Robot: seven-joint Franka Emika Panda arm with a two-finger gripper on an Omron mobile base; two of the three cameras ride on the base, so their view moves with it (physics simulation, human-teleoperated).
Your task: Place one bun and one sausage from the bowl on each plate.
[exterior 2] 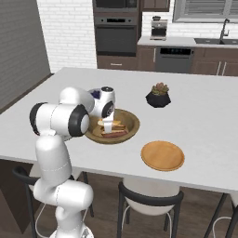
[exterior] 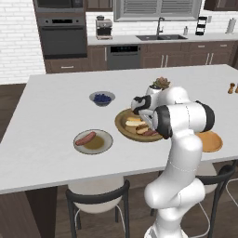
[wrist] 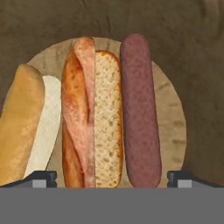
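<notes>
Right now you are looking at the gripper hanging directly over the wooden bowl, its fingertips spread wide and pinching nothing. In the hand view, three long pieces are lying side by side on the bowl's floor, all with their long axes running parallel, from the fingertips' end toward the far rim. The dark red sausage is lying on the right, just beside the split bun, whose cut, crumbly face is turned up on the sausage's side and whose orange-brown crust is on the other. A second bun, golden with a pale cut side, is lying to the left of that, touching or nearly touching it. The spread fingertips are straddling the middle bun and the sausage together.

The bowl is sitting near the middle of the island counter, toward its near edge. The grey-rimmed plate is lying close to the near edge, left of the bowl, and is carrying a sausage lying slantwise across its left part. The orange plate is lying near the same edge on the bowl's other side.
</notes>
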